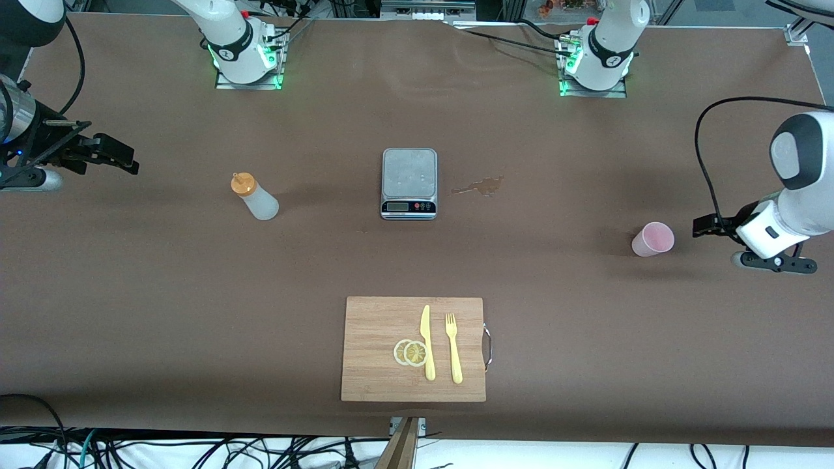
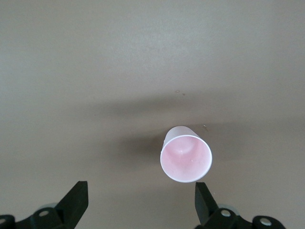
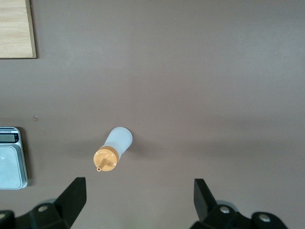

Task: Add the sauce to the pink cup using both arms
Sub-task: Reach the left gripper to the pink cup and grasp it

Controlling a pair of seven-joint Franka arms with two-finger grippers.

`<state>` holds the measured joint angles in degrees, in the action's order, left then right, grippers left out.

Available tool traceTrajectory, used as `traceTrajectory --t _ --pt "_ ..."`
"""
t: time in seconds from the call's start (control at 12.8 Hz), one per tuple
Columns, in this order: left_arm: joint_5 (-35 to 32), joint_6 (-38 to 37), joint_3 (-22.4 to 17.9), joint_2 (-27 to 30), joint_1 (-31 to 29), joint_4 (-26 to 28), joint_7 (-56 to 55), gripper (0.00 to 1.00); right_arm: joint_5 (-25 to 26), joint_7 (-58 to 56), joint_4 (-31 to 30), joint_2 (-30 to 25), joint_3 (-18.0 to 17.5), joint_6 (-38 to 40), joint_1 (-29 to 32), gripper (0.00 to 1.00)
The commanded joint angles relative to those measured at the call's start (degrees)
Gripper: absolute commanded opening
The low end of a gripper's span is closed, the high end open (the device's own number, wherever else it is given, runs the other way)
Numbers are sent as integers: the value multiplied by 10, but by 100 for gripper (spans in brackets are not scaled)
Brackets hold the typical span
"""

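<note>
The pink cup [image 1: 652,239] stands upright toward the left arm's end of the table, and its inside looks empty in the left wrist view [image 2: 185,154]. My left gripper [image 1: 707,225] hangs open well above the table, still short of the cup; the cup sits ahead of its spread fingertips [image 2: 204,200], not between them. The sauce bottle [image 1: 255,197], whitish with an orange cap, stands upright toward the right arm's end. My right gripper [image 1: 120,156] is open and well short of the bottle [image 3: 113,149], with nothing between its fingers [image 3: 76,195].
A silver kitchen scale [image 1: 409,183] sits mid-table with a small wet stain [image 1: 481,186] beside it. Nearer the camera lies a wooden cutting board [image 1: 371,326] carrying a yellow knife [image 1: 427,342], a yellow fork [image 1: 453,348] and two lemon slices [image 1: 410,352].
</note>
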<state>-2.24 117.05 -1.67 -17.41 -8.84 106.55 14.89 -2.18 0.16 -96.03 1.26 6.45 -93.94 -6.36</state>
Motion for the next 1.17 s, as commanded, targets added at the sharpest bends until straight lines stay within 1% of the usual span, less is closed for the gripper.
traceTrajectory --t 0.0,0.23,0.47,0.63,0.78,0.94,1.02,1.1 --pt "26 63 -3 -13 -4 45 16 96 3 -3 8 2 0 7 2 100" --pt "27 114 -3 -21 -5 80 16 95 3 -3 8 2 0 7 2 100" --pt "44 134 -6 -25 -5 101 16 95 3 -3 8 2 0 7 2 100" --pt "45 168 -13 -24 -5 127 16 95 3 -3 8 2 0 7 2 100" --pt "50 185 -13 -25 -5 140 17 94 3 -3 8 2 0 7 1 100" --pt "60 186 -14 -29 -4 141 16 88 3 -3 8 2 0 7 1 100" --pt "61 186 -15 -30 -4 141 16 83 3 -3 8 2 0 7 1 100" --pt "62 186 -17 -30 -4 141 16 76 3 -3 8 2 0 7 1 100"
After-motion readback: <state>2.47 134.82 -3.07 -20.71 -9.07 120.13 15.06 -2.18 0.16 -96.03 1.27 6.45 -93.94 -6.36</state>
